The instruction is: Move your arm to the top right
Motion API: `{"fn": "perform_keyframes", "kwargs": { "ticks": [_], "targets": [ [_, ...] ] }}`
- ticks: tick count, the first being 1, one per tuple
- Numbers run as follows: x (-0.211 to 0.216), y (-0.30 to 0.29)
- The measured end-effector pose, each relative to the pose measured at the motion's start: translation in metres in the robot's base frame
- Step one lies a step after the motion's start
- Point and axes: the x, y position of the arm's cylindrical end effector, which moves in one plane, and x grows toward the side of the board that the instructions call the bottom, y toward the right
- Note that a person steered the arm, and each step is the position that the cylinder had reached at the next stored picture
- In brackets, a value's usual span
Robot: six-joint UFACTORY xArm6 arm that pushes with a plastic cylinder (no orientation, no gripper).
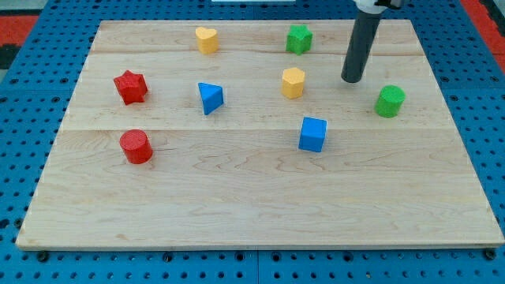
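Mostly done: my tip [352, 80] sits on the bench [237, 205] in its right half toward the top edge, between yellow block [293, 82] and green cylinder [389, 102], touching neither. Top right corner not reached. No jaws, bare rod.

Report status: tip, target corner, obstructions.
My tip on board, between yellow hexagonal block and green cylinder block. Top right corner of wooden board unoccupied. Nothing blocking.
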Motion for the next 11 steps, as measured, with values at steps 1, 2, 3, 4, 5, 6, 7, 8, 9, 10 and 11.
{"fn": "perform_keyframes", "kwargs": {
  "ticks": [1,2,3,4,5,6,7,8,9,10,11],
  "targets": [
    [-0.001,-0.013],
    [-0.001,-0.017],
    [-0.001,-0.019],
    [-0.001,-0.022],
    [-0.001,-0.031],
    [-0.001,-0.031],
    [0.0,-0.031],
    [0.007,-0.031],
    [0.024,-0.029],
    [0.007,-0.044],
    [-0.054,-0.006]
  ]
}}
